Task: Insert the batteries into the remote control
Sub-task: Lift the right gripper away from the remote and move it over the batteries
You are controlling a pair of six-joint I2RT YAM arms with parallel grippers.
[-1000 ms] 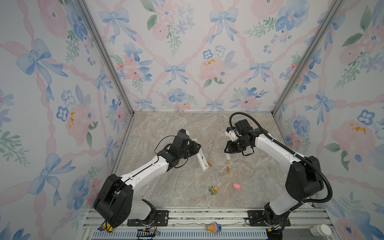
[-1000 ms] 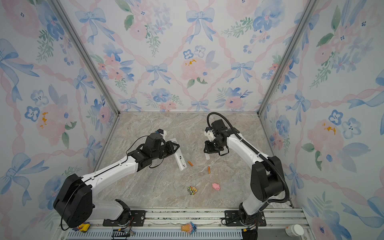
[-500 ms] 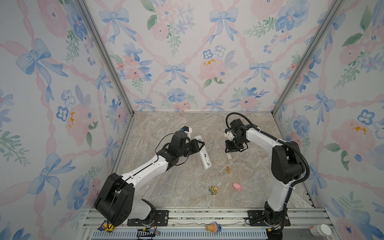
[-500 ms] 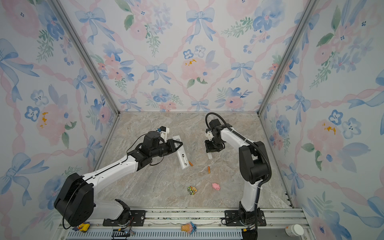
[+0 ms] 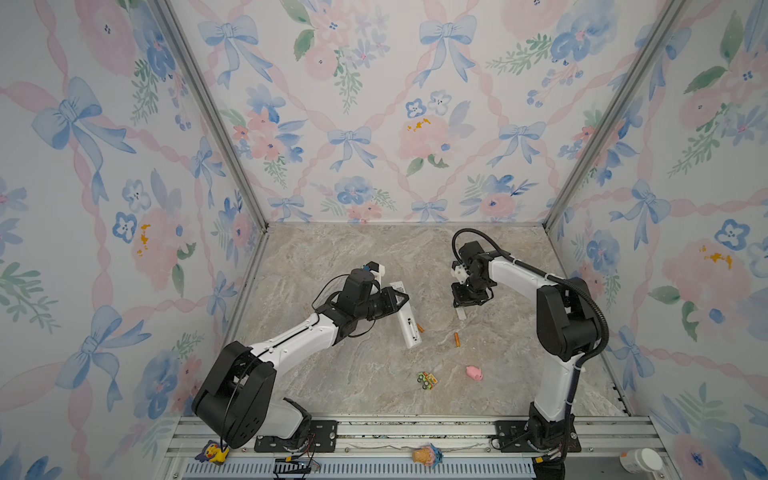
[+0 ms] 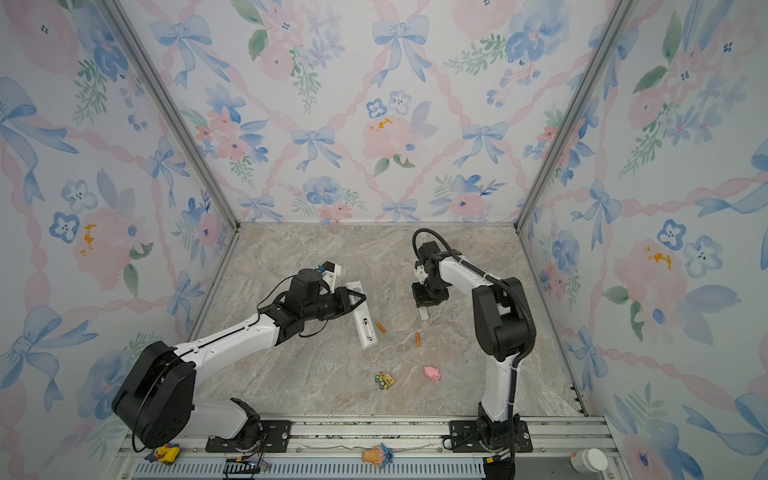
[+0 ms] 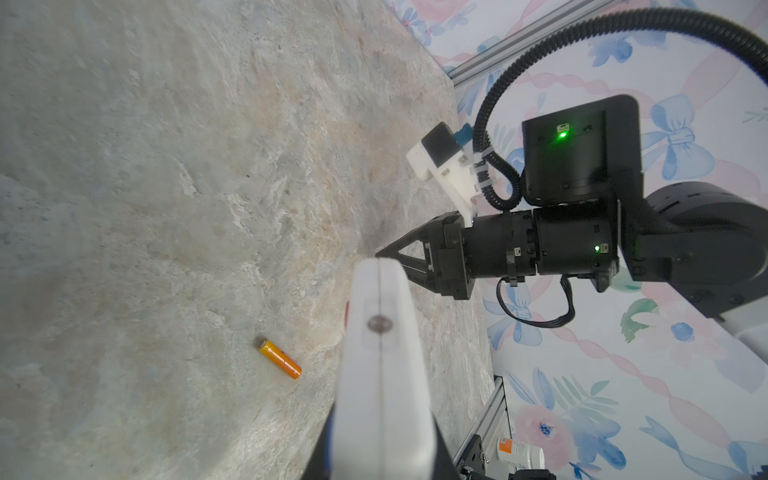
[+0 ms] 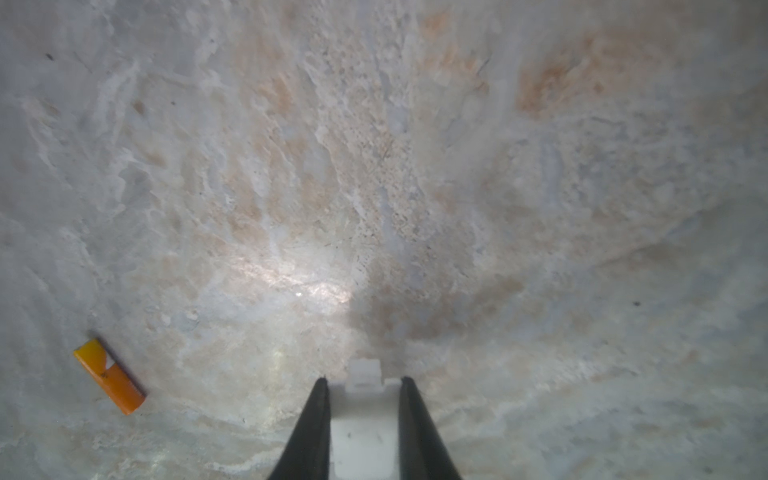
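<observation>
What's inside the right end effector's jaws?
A small white cover piece, pinched by the right end effector. Its gripped end is covered in both top views.

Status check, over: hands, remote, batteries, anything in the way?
Left hand shut on remote control. Right hand gripping white cover piece. Battery beside it, second battery loose on table; none loaded. Pig toy and toy car nearby, not blocking.

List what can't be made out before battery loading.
- Long white remote control: compartment contents too small in both top views; left wrist view shows only its blurred end.
- Slim orange cylindrical batteries: markings too small in both top views; one smeared in right wrist view.
- Small white rectangular cover: cut by frame edge in right wrist view.
</observation>
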